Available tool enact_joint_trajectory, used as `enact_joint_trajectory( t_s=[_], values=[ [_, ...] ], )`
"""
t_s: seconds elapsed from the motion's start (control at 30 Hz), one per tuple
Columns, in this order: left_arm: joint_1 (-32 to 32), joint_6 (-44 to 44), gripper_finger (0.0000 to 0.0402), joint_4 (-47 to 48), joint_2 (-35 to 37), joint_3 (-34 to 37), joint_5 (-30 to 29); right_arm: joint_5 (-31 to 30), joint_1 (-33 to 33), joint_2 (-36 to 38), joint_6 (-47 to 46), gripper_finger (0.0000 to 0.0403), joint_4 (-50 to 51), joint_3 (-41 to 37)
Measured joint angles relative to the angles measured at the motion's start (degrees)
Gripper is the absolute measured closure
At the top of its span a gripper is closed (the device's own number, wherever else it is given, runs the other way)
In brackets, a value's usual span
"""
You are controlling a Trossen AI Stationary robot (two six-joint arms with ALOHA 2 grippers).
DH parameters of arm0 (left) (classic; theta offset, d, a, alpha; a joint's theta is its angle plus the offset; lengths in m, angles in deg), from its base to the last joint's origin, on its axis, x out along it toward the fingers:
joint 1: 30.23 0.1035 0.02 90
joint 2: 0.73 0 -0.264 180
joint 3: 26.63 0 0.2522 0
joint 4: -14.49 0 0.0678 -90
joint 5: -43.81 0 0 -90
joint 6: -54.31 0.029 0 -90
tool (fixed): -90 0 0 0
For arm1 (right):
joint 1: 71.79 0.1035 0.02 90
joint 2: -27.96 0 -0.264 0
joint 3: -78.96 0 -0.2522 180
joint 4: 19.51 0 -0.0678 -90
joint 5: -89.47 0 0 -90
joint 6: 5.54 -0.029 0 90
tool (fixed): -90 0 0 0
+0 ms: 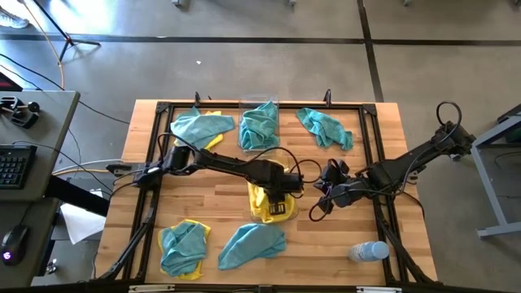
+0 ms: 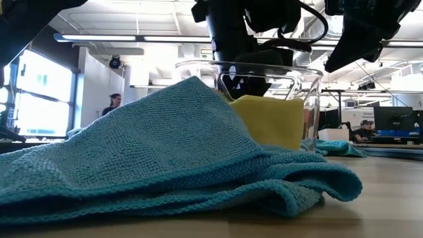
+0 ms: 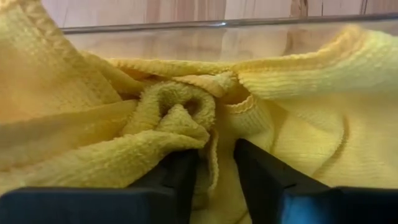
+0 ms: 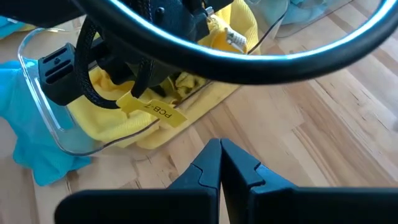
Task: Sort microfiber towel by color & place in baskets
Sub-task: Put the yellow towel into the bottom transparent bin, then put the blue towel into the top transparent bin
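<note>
Yellow towel (image 1: 269, 203) in clear bin (image 1: 286, 213); teal towels (image 1: 252, 242) scattered; pale wood surface (image 1: 342, 228); black fingers (image 3: 180, 180).

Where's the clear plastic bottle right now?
In the high view the bottle lies on its side near the table's front right corner, beside the black frame rail and right of a teal towel.

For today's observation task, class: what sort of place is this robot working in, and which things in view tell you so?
Probably a robotics lab or open workshop. A butcher-block table framed by black metal rails stands on a bare concrete floor; a desk with a keyboard sits beside it, and monitors and ceiling strip lights show behind.
</note>
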Motion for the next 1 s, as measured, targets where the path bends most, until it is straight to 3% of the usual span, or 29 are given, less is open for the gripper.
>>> enact_joint_trajectory(
  t_s=[0.27,0.67,0.83,1.0],
  values=[
    [0.0,0.4,0.0257,3.6,3.3,0.3,-0.2,0.0,0.0,0.0,0.4,0.0402,0.1,0.0],
    [-2.5,-1.6,0.0254,6.2,13.0,0.3,0.7,-0.8,0.0,0.0,1.3,0.0402,-0.9,0.0],
    [-4.2,-1.7,0.0254,6.3,16.4,0.3,0.6,2.1,-0.1,-0.9,3.4,0.0402,-5.9,0.0],
    [-6.4,-3.0,0.0254,7.6,19.2,0.2,-1.4,5.0,-0.2,-6.3,4.3,0.0402,-10.2,0.0]
  ],
)
